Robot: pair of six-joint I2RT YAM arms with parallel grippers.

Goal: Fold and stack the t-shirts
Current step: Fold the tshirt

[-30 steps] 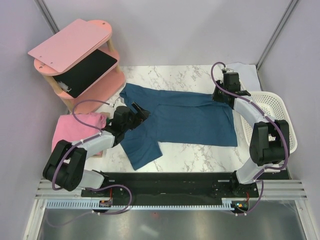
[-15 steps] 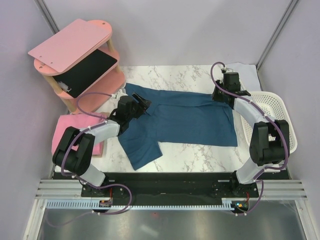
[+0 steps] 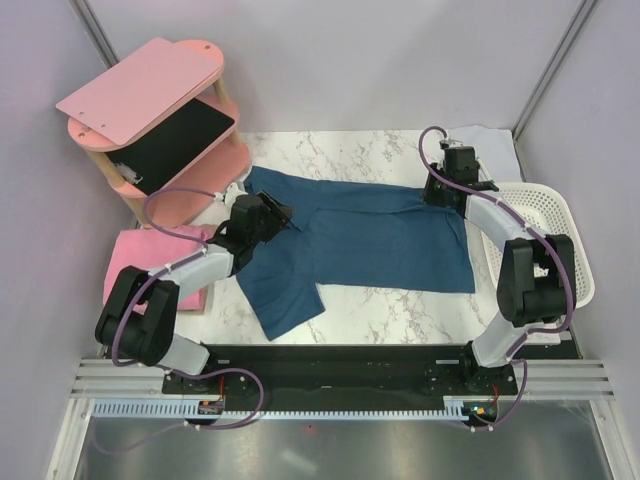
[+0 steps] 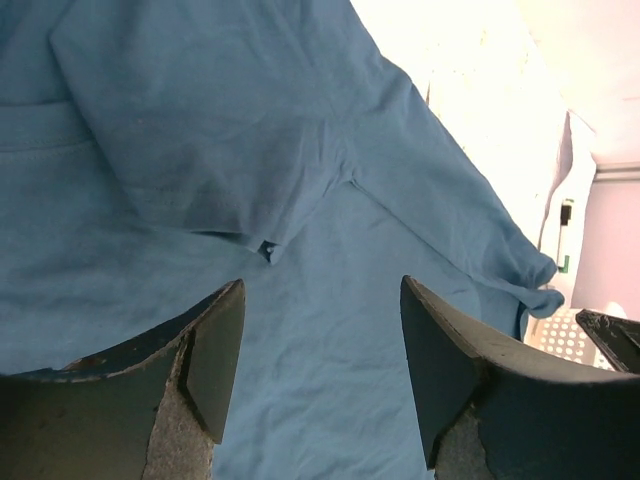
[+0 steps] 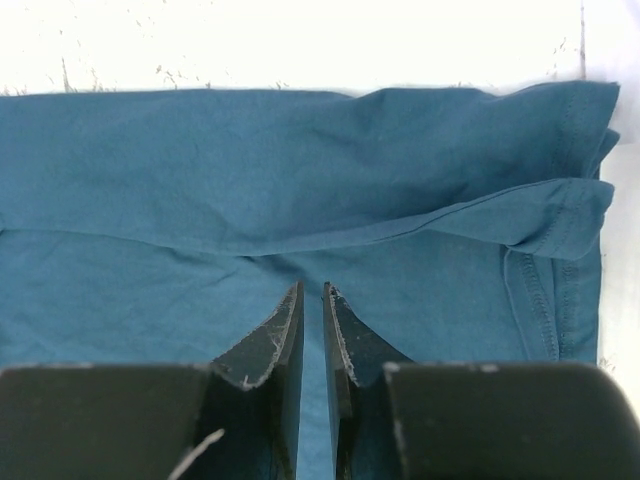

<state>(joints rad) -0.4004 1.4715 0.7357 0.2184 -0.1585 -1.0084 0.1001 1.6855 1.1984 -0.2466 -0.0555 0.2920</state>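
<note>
Teal t-shirt (image 3: pixel 370 240) lies spread across mid table (image 3: pixel 400 312), sleeve doubled over at its left end. Pink t-shirt (image 3: pixel 150 255) sits folded at left edge. Left gripper (image 4: pixel 320 300): part open, empty, over that sleeve. Right gripper (image 5: pixel 311 290): fingers nearly together at far-right hem; whether cloth is nipped, we cannot tell. Rec.: pinch sleeve edge thru both layers, then lift both ends level.

Matt soft cloth — the teal t-shirt (image 3: pixel 380 240); glossy marble-look table (image 3: pixel 340 150).
</note>
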